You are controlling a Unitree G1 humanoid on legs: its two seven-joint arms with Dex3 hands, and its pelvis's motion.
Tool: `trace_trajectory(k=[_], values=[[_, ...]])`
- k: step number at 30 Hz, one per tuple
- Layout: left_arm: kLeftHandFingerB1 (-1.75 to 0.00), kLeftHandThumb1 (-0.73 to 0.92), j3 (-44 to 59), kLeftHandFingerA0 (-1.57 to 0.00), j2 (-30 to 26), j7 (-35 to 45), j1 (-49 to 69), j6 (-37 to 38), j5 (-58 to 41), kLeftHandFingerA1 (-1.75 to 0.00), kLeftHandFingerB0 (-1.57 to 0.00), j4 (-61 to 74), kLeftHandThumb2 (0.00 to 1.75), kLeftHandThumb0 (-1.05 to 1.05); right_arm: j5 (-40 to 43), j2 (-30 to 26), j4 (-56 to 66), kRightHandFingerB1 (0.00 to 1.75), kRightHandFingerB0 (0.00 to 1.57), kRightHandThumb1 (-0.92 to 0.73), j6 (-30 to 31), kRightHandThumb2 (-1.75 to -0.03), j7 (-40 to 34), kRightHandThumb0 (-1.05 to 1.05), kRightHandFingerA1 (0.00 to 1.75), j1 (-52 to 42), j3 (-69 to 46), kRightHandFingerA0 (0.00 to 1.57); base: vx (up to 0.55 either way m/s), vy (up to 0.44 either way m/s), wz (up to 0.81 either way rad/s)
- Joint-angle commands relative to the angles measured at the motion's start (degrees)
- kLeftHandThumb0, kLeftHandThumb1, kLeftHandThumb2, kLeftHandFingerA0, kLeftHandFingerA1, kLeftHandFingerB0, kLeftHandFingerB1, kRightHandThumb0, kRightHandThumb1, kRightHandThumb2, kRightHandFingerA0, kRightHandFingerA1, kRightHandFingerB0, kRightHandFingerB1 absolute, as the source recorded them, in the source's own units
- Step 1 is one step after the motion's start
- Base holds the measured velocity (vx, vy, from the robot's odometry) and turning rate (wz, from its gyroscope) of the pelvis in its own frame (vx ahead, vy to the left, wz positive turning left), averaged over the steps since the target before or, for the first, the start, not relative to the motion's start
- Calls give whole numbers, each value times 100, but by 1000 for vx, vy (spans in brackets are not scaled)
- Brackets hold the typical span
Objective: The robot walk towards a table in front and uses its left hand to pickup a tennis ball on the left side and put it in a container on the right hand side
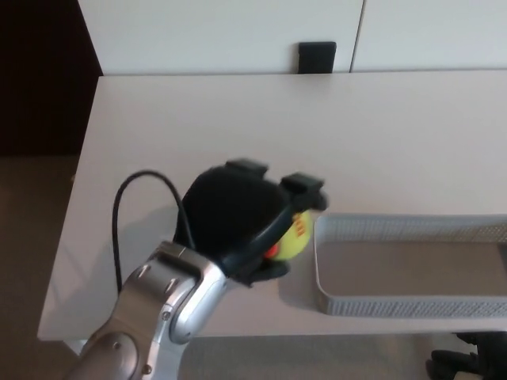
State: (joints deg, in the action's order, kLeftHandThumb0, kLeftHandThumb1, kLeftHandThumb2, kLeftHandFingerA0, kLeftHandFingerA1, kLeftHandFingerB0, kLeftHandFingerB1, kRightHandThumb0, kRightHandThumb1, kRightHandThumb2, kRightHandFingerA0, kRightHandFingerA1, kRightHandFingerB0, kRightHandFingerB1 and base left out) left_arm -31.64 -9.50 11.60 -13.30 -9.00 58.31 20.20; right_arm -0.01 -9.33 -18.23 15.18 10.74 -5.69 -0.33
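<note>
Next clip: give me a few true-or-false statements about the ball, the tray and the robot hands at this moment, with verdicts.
1. The left robot hand holds the ball. True.
2. The ball lies in the tray. False: it is in the left robot hand, just at the tray's left rim.
3. The tray stands on the right part of the table. True.
4. The right robot hand shows too. True: it is partly in view.
5. The ball is blue. False: it is yellow-green with a red mark.
</note>
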Motion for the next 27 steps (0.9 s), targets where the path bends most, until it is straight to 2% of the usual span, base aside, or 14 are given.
trace_trajectory(k=[1,2,6,8,9,10,12,15,20,21,22,26,27], values=[[-68,74,43,-91,162,121,-351,133,59,-164,-87,469,63,-32,-64,-90,18,54,12,-55,-63,-98,-52,-2,56,253,-16,13,0,0,0],[-66,69,-5,-93,221,114,-464,160,127,-167,-87,514,68,-32,-49,-72,-1,53,11,-56,-63,-98,-48,-2,56,272,-20,13,0,0,0],[-69,72,-202,-96,561,140,-916,158,107,-171,-86,320,68,-30,-26,-56,-175,53,11,-56,-117,-98,-20,-4,55,475,-29,11,0,0,0],[-66,72,-320,-94,599,184,-939,158,181,-171,-85,311,67,-30,-24,-48,-158,53,11,-56,-153,-99,-7,-4,55,403,-17,11,0,0,0],[-59,72,-372,-93,664,229,-1018,133,203,-167,-83,243,67,-32,-43,-67,-150,54,12,-55,-144,-99,4,-4,55,417,0,11,0,0,0],[-61,71,-462,-93,772,261,-1110,82,245,-165,-86,124,67,-32,-48,-76,-155,48,15,-76,-142,-64,10,-4,53,427,4,16,0,0,0],[-60,71,-598,-92,924,305,-1183,18,286,-163,-85,-30,67,-31,-58,-77,-158,47,11,-73,-163,-69,10,-4,57,396,15,21,0,0,0],[-57,72,-787,-90,1180,423,-1225,-66,205,-163,-85,-314,67,-31,-131,-108,-87,45,11,-75,-162,-66,16,-6,54,284,88,19,0,0,0],[-58,73,-933,-95,1451,-78,-1423,81,207,-156,-86,-1240,68,-31,-106,-111,-142,47,11,-74,-253,-70,34,-2,56,303,89,19,0,0,0],[-56,78,-905,-98,1470,-61,-1484,87,170,-151,-84,-1345,63,-31,-113,-92,-138,47,11,-74,-226,-68,10,-2,56,341,97,20,0,0,0],[-61,77,-901,-95,1502,-119,-1540,117,138,-151,-85,-1523,68,-31,-104,-64,-139,54,13,-54,-185,-98,-21,-3,57,359,86,15,0,0,0],[-58,79,-952,-96,1575,-235,-1606,137,99,-150,-84,-1909,68,-32,-135,-58,-83,54,14,-54,-214,-98,-45,-1,57,277,108,15,0,0,0],[-57,78,-981,-95,1610,-200,-1565,70,100,-155,-83,-1955,69,-33,-165,-90,-69,47,12,-74,-239,-67,-11,-3,55,228,147,18,0,0,0]])
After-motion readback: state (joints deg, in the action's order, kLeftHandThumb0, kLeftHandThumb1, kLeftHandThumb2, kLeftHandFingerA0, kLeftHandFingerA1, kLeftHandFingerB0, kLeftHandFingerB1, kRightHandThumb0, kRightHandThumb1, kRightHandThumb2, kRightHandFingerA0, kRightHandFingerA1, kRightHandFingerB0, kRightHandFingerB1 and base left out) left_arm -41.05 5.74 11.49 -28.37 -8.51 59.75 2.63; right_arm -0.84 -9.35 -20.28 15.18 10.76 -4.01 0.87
